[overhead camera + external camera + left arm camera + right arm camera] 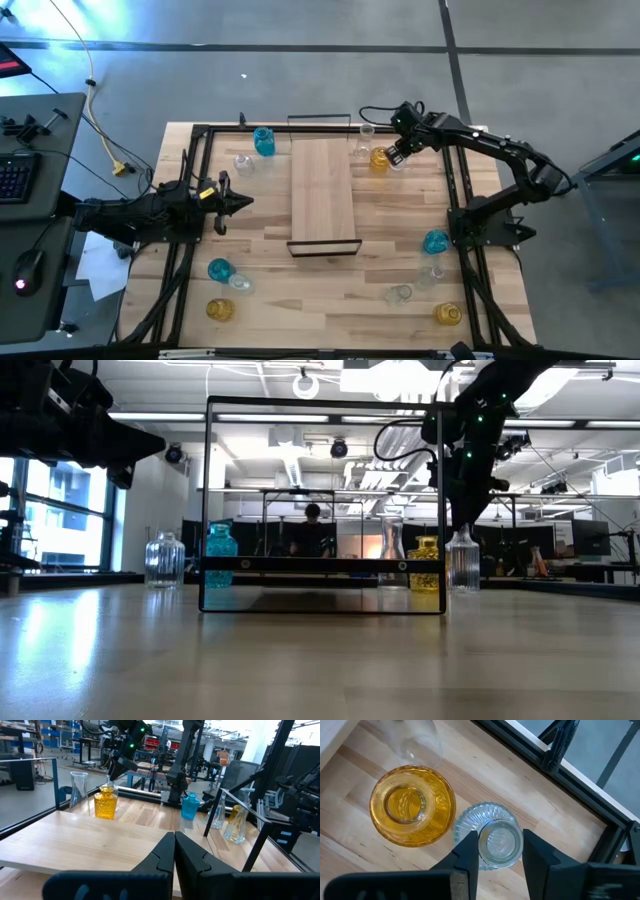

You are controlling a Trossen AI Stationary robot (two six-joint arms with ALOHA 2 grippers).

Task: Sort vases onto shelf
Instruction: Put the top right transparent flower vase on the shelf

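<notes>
A ribbed clear vase (492, 837) is gripped at the neck by the right hand (499, 851), just beside an amber vase (413, 805) near the shelf (323, 195); the left hand (238, 202) is kept shut over the surface (330, 300)

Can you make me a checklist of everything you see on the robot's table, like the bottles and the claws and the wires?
Surface: light wooden table, framed by black rails.
Job's things: the shelf lies mid-table, nothing on it. Vases stand around it: a teal vase and a clear one at the far left, an amber vase beside a ribbed clear vase at the far right, others near both front corners.
Clutter: nothing seen.
Grippers: right gripper has its fingers on either side of the ribbed clear vase's neck. Left gripper is shut, empty, left of the shelf.
Cables: a yellow cable on the floor.
Surroundings: desk with a keyboard; a person far behind.
</notes>
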